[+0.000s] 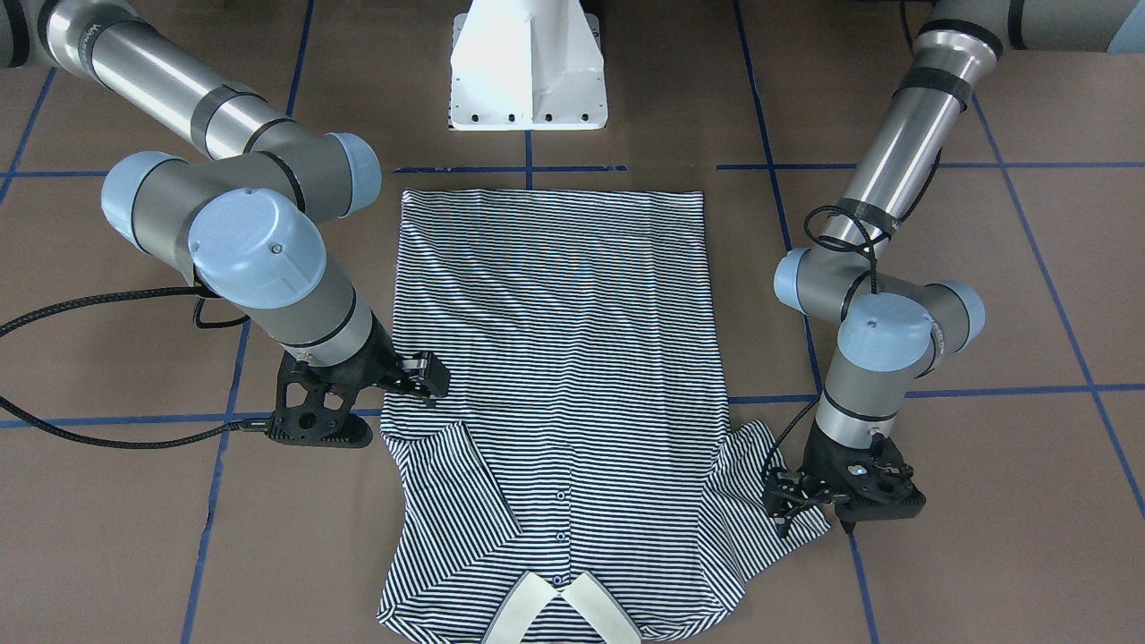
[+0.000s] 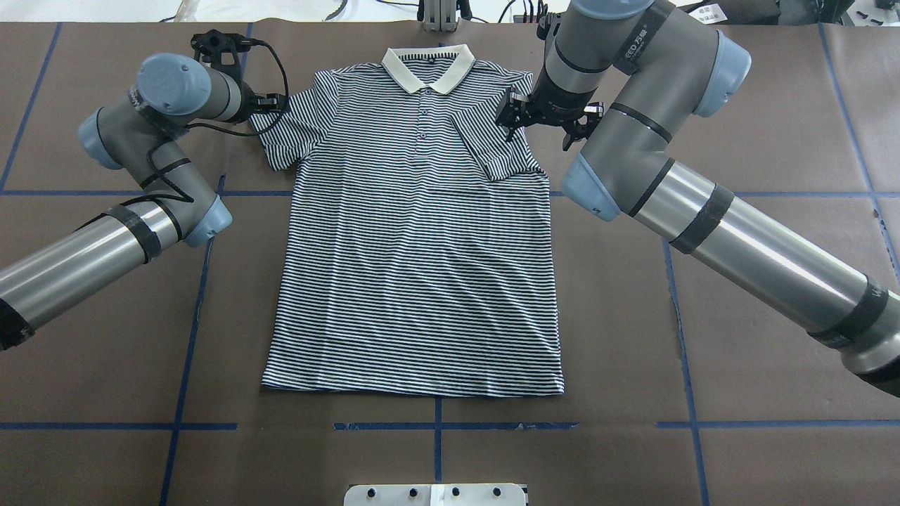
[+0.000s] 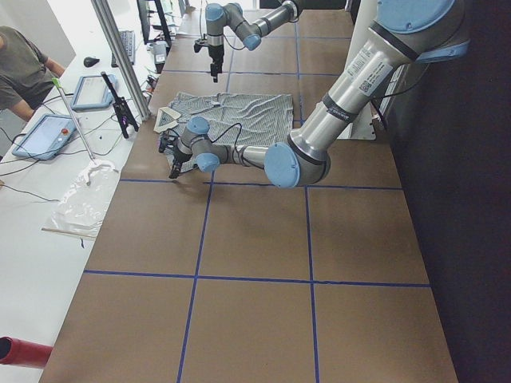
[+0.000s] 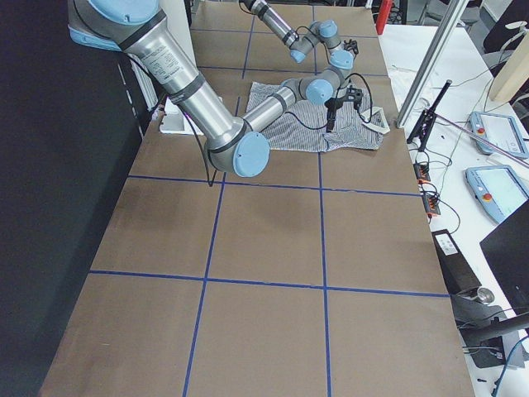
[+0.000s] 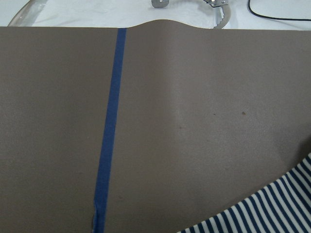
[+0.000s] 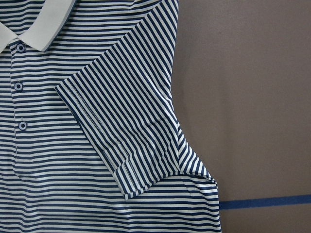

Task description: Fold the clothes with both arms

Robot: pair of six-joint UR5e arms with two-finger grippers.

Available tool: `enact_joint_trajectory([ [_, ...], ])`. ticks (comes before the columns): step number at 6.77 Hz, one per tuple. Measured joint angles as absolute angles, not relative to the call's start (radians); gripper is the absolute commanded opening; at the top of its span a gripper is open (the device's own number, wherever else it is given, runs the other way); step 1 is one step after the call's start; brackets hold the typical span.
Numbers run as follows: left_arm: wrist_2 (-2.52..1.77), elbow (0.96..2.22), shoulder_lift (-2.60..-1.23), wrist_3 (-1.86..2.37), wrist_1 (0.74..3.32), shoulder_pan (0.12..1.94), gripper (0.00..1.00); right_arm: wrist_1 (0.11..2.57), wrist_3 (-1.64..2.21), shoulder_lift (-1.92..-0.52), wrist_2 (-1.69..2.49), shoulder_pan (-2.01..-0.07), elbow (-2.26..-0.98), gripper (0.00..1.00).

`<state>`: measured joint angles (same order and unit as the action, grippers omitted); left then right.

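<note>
- Polo shirt lies flat and face up on the counter in the front-facing view, with its collar at the bottom edge. The folded sleeve, lower left of centre, is turned in over the chest. The spread sleeve, lower right, lies out to the side. I judge the job barely begun: the second sleeve, the sides and the lengthwise fold are all left.
- In the same view my right claw, left of centre, hovers at the shirt's side edge just above the folded sleeve. I see nothing in it, and cannot tell how wide it stands. My left claw, lower right, is down on the spread sleeve's outer edge. I cannot tell if it pinches the cloth.
- In the overhead view the shirt fills the middle, collar at the top. My left claw, upper left, touches the sleeve's tip. My right claw, upper right of centre, sits over the folded sleeve, mostly hidden under my wrist.
- In the left-side view my near arm's claw sits low by the shirt's corner, too small to judge. A person sits at the upper left.
- In the right-side view the shirt lies in the upper middle, with my near claw above it.
- My left wrist view is mostly bare counter and a blue tape line. Striped cloth shows in the lower right corner, and no fingers show.
- My right wrist view shows the folded sleeve flat on the chest beside the buttons. No fingers show and nothing is lifted.
</note>
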<state>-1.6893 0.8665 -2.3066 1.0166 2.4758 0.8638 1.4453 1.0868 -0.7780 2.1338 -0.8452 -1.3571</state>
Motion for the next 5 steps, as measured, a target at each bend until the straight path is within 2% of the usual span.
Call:
enact_joint_trajectory([
  [2, -1.692, 0.867, -2.308, 1.017, 2.476, 0.862, 0.04, 1.446, 1.086, -0.779, 2.134, -0.845, -1.356, 1.0],
  [3, -1.693, 0.87, -2.308, 1.019, 2.476, 0.862, 0.0, 1.446, 1.086, -0.779, 2.134, -0.845, -1.355, 1.0],
  [5, -1.698, 0.892, -2.313, 1.022, 2.467, 0.862, 0.0, 1.446, 1.085, -0.78, 2.134, -0.845, -1.353, 1.0],
])
